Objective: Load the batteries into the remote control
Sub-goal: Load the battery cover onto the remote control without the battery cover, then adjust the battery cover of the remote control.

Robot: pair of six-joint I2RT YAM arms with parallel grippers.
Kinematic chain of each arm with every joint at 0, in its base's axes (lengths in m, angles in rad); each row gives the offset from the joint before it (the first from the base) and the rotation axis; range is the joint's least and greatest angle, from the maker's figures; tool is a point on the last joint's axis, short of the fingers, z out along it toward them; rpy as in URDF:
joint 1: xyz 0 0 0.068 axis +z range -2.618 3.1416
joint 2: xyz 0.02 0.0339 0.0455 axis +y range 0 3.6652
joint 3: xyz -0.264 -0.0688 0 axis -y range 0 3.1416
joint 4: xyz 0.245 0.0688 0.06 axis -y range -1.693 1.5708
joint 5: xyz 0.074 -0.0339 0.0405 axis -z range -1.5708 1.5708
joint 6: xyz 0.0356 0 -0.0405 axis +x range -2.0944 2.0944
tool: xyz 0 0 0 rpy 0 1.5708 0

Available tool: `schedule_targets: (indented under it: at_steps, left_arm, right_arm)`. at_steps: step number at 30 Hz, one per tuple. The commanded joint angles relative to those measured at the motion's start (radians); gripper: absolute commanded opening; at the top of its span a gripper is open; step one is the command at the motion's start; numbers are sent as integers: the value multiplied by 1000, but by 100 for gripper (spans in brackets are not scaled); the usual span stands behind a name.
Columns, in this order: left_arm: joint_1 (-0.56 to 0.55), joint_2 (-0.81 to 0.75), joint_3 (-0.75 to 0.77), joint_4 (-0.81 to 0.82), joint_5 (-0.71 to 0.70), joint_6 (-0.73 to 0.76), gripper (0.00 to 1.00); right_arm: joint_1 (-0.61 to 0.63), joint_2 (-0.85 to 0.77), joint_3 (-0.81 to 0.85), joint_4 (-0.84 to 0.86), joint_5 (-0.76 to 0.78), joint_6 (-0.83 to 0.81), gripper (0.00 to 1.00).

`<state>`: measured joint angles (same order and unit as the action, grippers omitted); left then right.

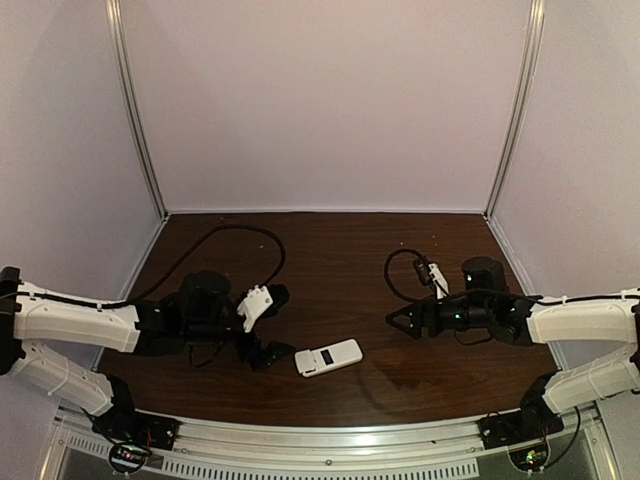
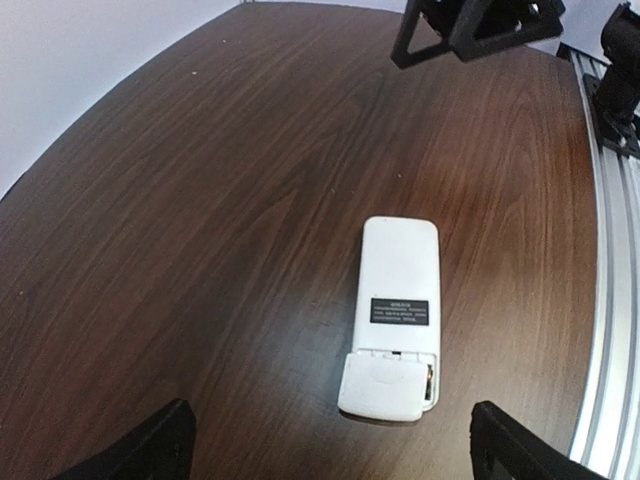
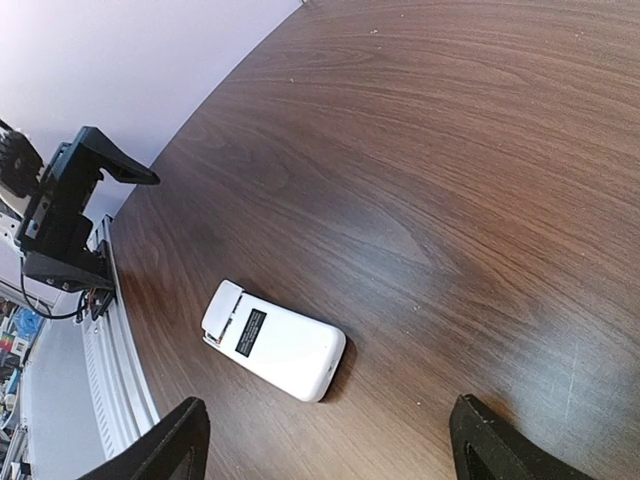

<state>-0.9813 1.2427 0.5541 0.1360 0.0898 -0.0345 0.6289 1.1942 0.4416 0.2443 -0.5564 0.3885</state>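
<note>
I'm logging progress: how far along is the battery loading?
Done: no loose batteries show; the remote lies face down, its end cover slightly ajar. In hand: nothing; left gripper and right gripper are open, empty, off the remote. Left: whether batteries sit inside cannot be told; the cover probably needs seating.

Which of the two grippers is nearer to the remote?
The left gripper. Its open fingers stand close beside one end of the remote, while the right gripper is clearly farther from the other end.
</note>
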Motion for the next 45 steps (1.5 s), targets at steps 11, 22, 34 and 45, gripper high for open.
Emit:
schedule_targets:
  at_steps: [11, 22, 34, 45]
  left_arm:
    - [-84, 204, -79, 253, -5, 163, 97]
    - [-85, 322, -48, 281, 10, 204, 98]
    - [-84, 433, -43, 417, 64, 189, 97]
    - [-74, 485, -36, 428, 71, 220, 83]
  right_arm:
    - [115, 177, 174, 0, -95, 21, 65]
    - [172, 345, 197, 259, -180, 171, 46]
    - [192, 441, 184, 417, -219, 276, 28]
    - [192, 454, 172, 445, -228, 296, 25]
